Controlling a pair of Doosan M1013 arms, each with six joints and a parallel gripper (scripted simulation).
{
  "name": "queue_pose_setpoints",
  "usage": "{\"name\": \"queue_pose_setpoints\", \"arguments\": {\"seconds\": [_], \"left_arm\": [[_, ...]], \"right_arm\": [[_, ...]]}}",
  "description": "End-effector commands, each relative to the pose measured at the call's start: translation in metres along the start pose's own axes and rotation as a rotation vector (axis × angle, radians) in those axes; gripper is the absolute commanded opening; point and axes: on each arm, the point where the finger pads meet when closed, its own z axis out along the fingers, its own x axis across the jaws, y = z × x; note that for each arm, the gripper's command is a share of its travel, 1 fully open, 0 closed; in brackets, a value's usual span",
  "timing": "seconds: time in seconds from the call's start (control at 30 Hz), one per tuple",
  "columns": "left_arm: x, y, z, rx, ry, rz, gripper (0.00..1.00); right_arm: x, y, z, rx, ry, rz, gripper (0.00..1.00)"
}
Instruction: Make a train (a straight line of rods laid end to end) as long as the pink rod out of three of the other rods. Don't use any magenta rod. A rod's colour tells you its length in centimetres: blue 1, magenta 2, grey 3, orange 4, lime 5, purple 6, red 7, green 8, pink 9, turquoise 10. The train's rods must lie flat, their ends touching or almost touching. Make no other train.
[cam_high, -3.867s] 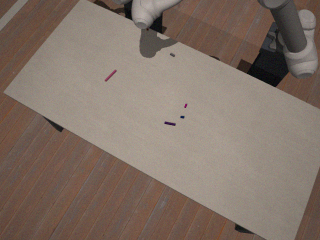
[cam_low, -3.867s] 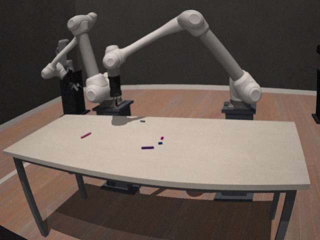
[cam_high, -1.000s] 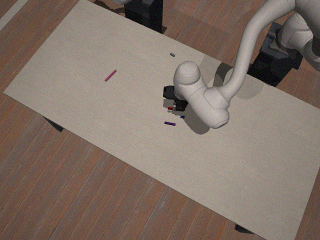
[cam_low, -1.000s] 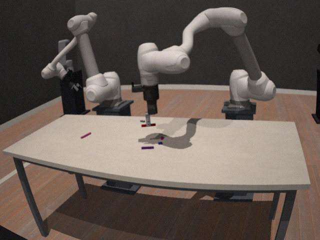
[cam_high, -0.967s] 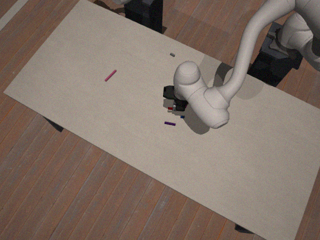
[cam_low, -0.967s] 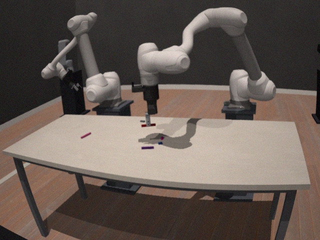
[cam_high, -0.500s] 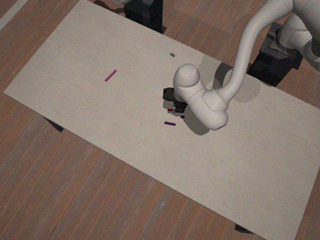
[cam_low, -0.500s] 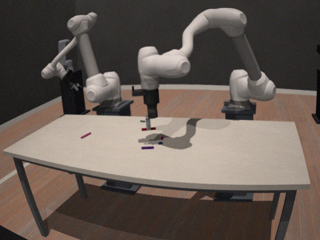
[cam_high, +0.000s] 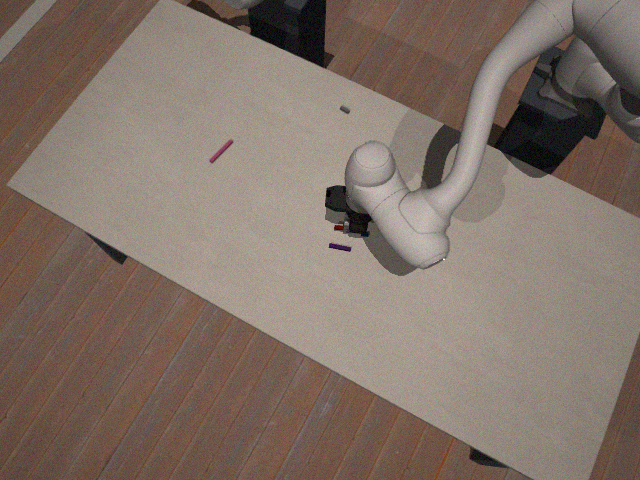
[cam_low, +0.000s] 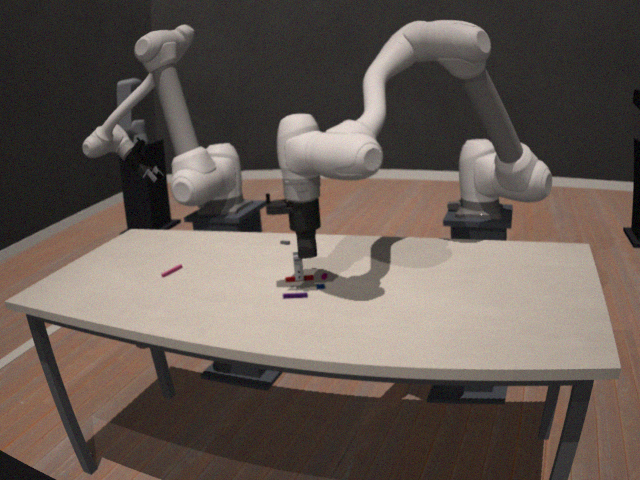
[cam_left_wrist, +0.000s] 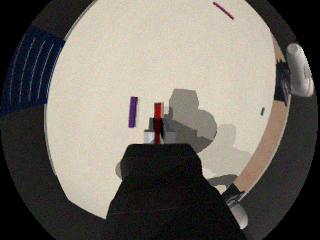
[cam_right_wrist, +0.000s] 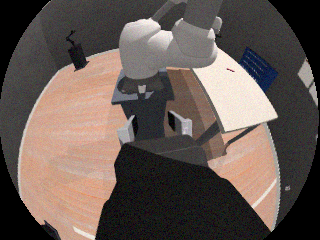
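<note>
Ext. view, L to R. R tool (cam_low: 151, 173) (cam_right_wrist: 155, 125) hung off the desk (cam_high: 465, 310) (cam_low: 413, 320) (cam_left_wrist: 90, 65) (cam_right_wrist: 235, 100), fingers apart, nothing in it. Pink (cam_high: 221, 150) (cam_low: 172, 270) (cam_left_wrist: 223, 10) (cam_right_wrist: 230, 70), the length ref, lay well apart from the rest; best left alone. Grey (cam_high: 344, 109) (cam_low: 284, 242) (cam_left_wrist: 263, 111) lay near the far edge, prob. not needed. Purple (cam_high: 339, 247) (cam_low: 295, 295) (cam_left_wrist: 132, 112) lay flat on the near side, also prob. a spare.

L tool (cam_high: 347, 226) (cam_low: 298, 276) (cam_left_wrist: 159, 137) was clamped on red (cam_high: 338, 227) (cam_low: 309, 277) (cam_left_wrist: 158, 112), level & low over the desk; contact w/ it: can't tell. Blue (cam_high: 364, 234) (cam_low: 320, 286) lay just right of & nearer than red; looked long for 1 cm, so prob. 2 blues end to end, i.e. 7+1+1 = 9. Magenta (cam_low: 324, 276) lay close behind blue, not for use.

Step in hand, as judged: bring red into line w/ blue. Needed: match blue's angle first, ease red's end up to blue's w/o shoving it, keep fingers off magenta & purple, set red flat, then open evenly & lift straight up. Risks: a skewed joint, a gap, or blue knocked apart.

left gripper (cam_low: 298, 279) (cam_left_wrist: 159, 136) | red rod (cam_high: 338, 227) (cam_low: 291, 279) (cam_left_wrist: 158, 112) | lowered, apparently just above table (cam_high: 268, 310) (cam_low: 336, 330) (cam_left_wrist: 100, 65)
</note>
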Motion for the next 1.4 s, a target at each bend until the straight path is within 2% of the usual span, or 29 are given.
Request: {"name": "queue_pose_setpoints", "arguments": {"seconds": [0.0, 1.37], "left_arm": [[-0.0002, 0.0045, 0.0143, -0.007, 0.0, -0.007, 0.24], [0.0002, 0.005, 0.017, -0.007, 0.0, -0.007, 0.24]], "right_arm": [[0.0012, -0.0029, 0.0013, 0.005, 0.013, -0.003, 1.0], [0.0012, -0.0029, 0.0013, 0.005, 0.013, -0.003, 1.0]]}}
